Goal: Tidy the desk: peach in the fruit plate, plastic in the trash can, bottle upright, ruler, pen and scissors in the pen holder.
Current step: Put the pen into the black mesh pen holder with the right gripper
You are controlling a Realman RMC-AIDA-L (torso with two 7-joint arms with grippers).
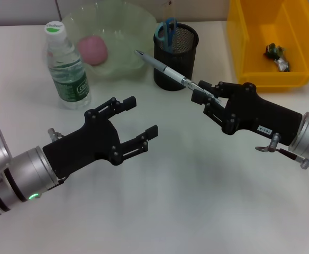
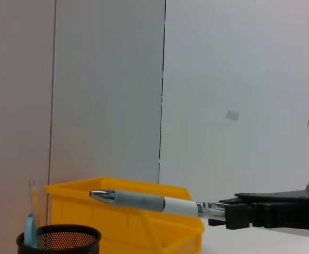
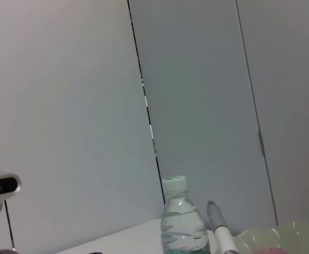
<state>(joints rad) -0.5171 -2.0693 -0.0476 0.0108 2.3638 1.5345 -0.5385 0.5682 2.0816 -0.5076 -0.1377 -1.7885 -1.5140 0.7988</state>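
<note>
My right gripper (image 1: 206,97) is shut on a grey pen (image 1: 165,67) and holds it in the air beside the black mesh pen holder (image 1: 176,57), its tip pointing toward the fruit plate (image 1: 112,42). The pen also shows in the left wrist view (image 2: 144,201) and the right wrist view (image 3: 220,227). Blue-handled scissors (image 1: 166,33) stand in the holder. A pink peach (image 1: 93,50) lies in the pale green plate. The water bottle (image 1: 65,66) stands upright at the left. The yellow trash bin (image 1: 273,42) holds crumpled plastic (image 1: 277,55). My left gripper (image 1: 141,119) is open and empty over the table. I see no ruler in the head view.
The white desk (image 1: 197,201) extends in front of both arms. The bin stands at the back right, the plate at the back centre-left, the holder between them. A grey wall is behind the desk.
</note>
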